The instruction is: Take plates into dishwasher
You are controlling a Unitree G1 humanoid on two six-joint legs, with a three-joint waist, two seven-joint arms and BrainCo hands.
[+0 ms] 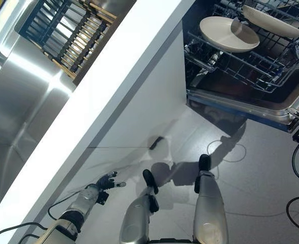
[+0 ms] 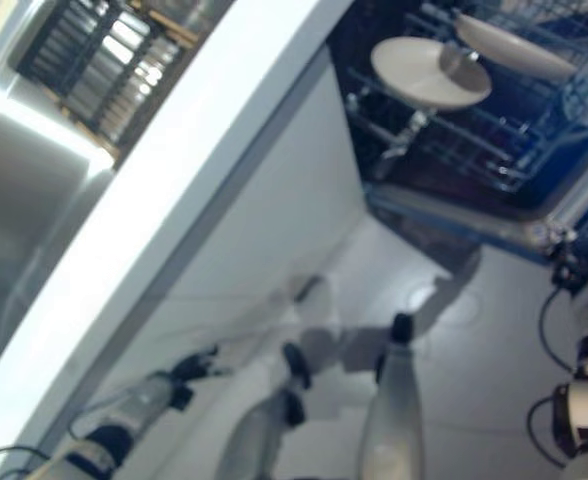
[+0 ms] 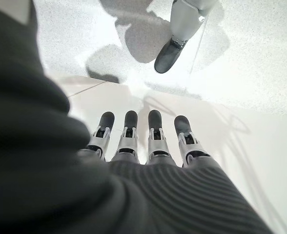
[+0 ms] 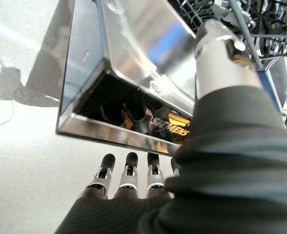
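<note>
Two cream plates (image 1: 228,33) (image 1: 273,21) sit tilted in open dishwasher's (image 1: 243,99) wire rack (image 1: 261,68), one partly behind the other.

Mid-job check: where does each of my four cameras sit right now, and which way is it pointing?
Left eye view: on the head, looking down at the counter, the dishwasher rack with two plates, and the left hand.
Right eye view: beside it, same scene.
Left wrist view: along the left hand's straight fingers, facing the floor.
Right wrist view: along the right hand, facing the open dishwasher door.
Both eyes share the plates.
</note>
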